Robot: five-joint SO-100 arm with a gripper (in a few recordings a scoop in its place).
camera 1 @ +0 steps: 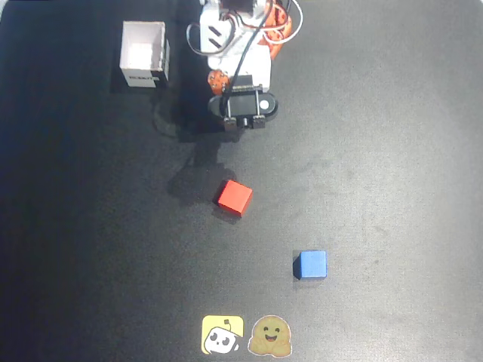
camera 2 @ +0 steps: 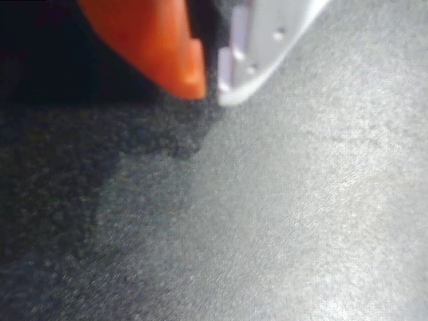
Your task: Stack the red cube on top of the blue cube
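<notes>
Overhead view: red cube [camera 1: 235,197] and blue cube [camera 1: 311,265] sat apart on worktop [camera 1: 392,151]; gripper [camera 2: 210,87] clenched, empty

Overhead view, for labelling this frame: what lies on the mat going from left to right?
White box → yellow sticker → red cube → brown sticker → blue cube.

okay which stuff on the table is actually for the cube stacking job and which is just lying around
For the job: red cube, blue cube, the gripper, shut and holding nothing.
Lying about: white box, two stickers on the black table.
</notes>
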